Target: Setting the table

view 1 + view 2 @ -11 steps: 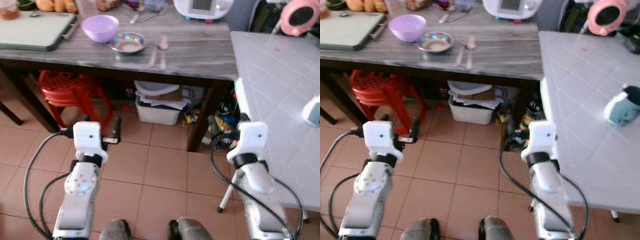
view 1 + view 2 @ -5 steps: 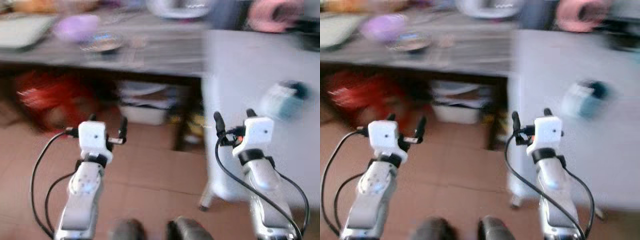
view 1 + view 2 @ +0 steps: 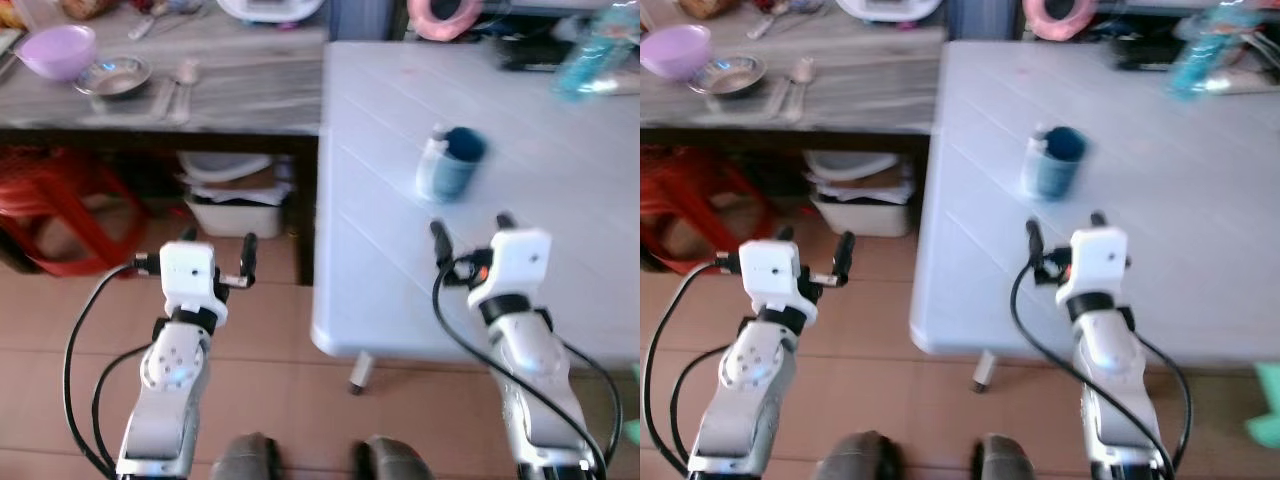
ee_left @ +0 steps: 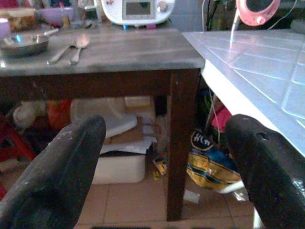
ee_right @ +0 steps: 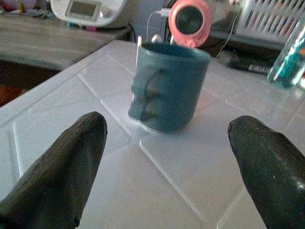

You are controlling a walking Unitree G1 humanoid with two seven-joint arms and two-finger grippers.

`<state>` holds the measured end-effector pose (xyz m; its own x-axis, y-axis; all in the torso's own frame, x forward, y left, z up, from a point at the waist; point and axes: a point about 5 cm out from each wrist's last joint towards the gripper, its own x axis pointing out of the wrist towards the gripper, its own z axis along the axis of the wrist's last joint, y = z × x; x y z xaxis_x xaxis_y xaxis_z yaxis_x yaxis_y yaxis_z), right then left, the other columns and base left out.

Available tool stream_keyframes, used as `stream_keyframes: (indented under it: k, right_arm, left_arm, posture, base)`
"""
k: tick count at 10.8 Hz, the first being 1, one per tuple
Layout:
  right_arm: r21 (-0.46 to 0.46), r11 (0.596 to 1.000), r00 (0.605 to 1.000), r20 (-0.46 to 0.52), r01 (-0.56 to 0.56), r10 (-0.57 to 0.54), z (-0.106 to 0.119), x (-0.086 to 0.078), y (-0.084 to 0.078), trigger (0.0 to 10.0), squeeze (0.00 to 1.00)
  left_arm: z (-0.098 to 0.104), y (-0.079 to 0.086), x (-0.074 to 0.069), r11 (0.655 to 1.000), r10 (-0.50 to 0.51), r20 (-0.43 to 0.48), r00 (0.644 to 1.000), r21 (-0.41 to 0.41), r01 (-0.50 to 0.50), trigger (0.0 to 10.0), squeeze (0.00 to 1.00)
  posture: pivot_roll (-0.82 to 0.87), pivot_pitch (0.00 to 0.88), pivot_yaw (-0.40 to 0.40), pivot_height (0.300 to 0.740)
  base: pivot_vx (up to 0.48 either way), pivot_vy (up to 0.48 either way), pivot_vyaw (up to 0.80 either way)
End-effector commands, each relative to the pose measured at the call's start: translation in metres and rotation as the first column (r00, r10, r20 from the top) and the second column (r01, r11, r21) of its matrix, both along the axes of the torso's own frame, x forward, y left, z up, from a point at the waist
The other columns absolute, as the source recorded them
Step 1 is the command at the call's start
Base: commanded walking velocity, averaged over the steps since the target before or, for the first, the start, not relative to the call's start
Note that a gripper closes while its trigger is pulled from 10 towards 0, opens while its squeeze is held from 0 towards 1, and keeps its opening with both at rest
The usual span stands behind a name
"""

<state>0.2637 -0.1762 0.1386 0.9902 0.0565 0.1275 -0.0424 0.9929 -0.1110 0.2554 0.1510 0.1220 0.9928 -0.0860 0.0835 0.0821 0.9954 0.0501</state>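
A blue mug point(image 3: 450, 170) stands upright on the white folding table point(image 3: 560, 250). My right gripper point(image 3: 470, 232) is open over the table's near part, just short of the mug point(image 5: 169, 86), which sits between the lines of its fingers point(image 5: 57, 167). To the left, the grey wooden table point(image 3: 250, 95) carries a purple bowl point(image 3: 55, 48), a steel bowl point(image 3: 115, 75) and two spoons point(image 3: 178, 88). My left gripper point(image 3: 195, 257) is open over the floor, facing the wooden table's leg point(image 4: 183, 138), with nothing between its fingers point(image 4: 62, 167).
Under the wooden table are a red plastic stool point(image 3: 50, 205) and a white bin point(image 3: 235, 205) with clutter. A white appliance point(image 3: 270, 8), a pink fan point(image 3: 445, 12) and a plastic bottle point(image 3: 590, 50) stand at the back. Tiled floor lies between the tables.
The camera has swung right: the white table and mug now lie ahead, the wooden table has shifted left. Both grippers stay open and empty.
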Motion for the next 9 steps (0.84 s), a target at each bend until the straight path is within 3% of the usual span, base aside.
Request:
stream_keyframes:
  k: [1,5,7,9]
  right_arm:
    - [0.008,1.0,1.0,-0.006,0.0,0.0,-0.001,0.002,0.0,10.0,0.0]
    - [-0.022,1.0,0.999,0.029,-0.019,0.019,0.009,0.014,-0.004,10.0,0.0]
    - [-0.01,1.0,0.999,0.034,-0.021,0.021,0.009,0.014,-0.001,10.0,0.0]
    - [-0.003,1.0,0.999,0.033,-0.018,0.018,0.009,0.014,-0.001,10.0,0.0]
  left_arm:
    - [-0.001,0.004,-0.002,1.0,0.012,-0.009,1.0,0.011,-0.012,10.0,0.0]
    - [0.0,0.005,-0.003,1.0,0.003,-0.001,1.0,0.015,-0.003,10.0,0.0]
    - [0.001,0.002,-0.005,1.0,-0.01,0.007,1.0,0.016,0.01,10.0,0.0]
    - [0.003,0.001,-0.004,1.0,-0.023,0.009,1.0,0.012,0.023,10.0,0.0]
  posture:
    - [-0.04,0.177,0.011,0.74]
    - [-0.03,0.185,0.014,0.74]
    - [-0.03,0.194,0.018,0.74]
    - [-0.04,0.205,0.017,0.74]
  base:
    - [0.0,-0.322,0.0]
    - [0.0,0.0,0.0]
    - [0.367,0.0,0.65]
    - [0.388,0.0,0.0]
